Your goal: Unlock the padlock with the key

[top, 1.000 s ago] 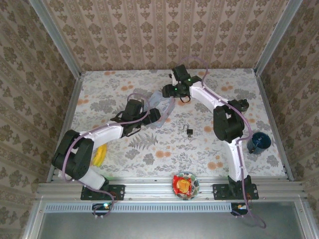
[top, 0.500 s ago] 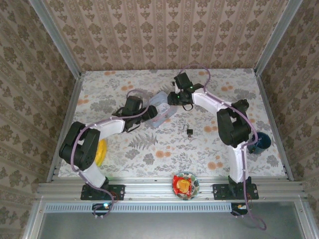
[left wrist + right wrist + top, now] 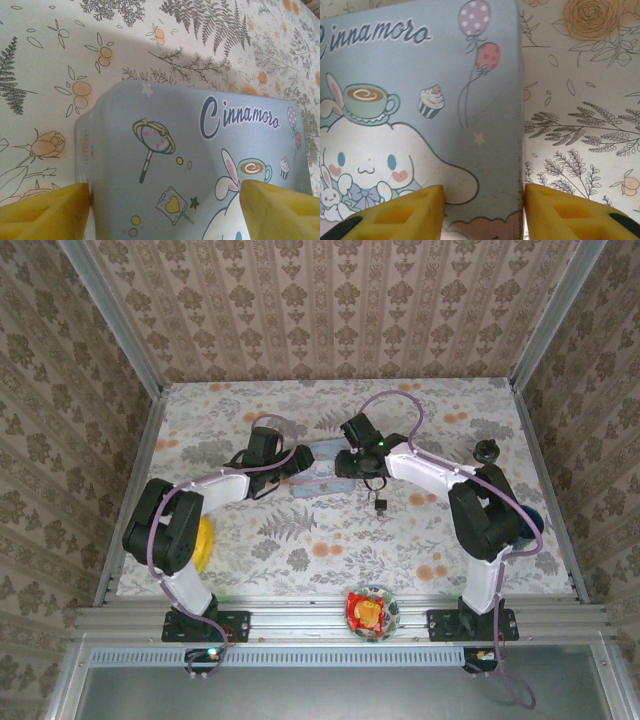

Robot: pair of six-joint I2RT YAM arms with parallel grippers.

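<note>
The padlock (image 3: 381,504), a tiny black body with a thin shackle, lies on the floral cloth just right of centre. I cannot make out the key against the pattern. A pale blue Cinnamoroll tin (image 3: 318,468) lies left of the padlock. My left gripper (image 3: 298,461) is at its left end and my right gripper (image 3: 347,462) at its right end. In the left wrist view the tin lid (image 3: 190,150) lies between the open yellow fingers of the left gripper (image 3: 165,212). In the right wrist view the right gripper (image 3: 485,210) is open across the tin's edge (image 3: 517,150).
A small bottle with a round black cap (image 3: 487,451) stands at the right. A dark blue cup (image 3: 530,525) is half hidden behind the right arm. A yellow object (image 3: 203,545) lies near the left arm, and a bowl of snacks (image 3: 370,612) sits on the front rail.
My right gripper has come from the back of the table towards me, onto the tin's right end. My left arm has swung back, its gripper staying at the tin's left end.
</note>
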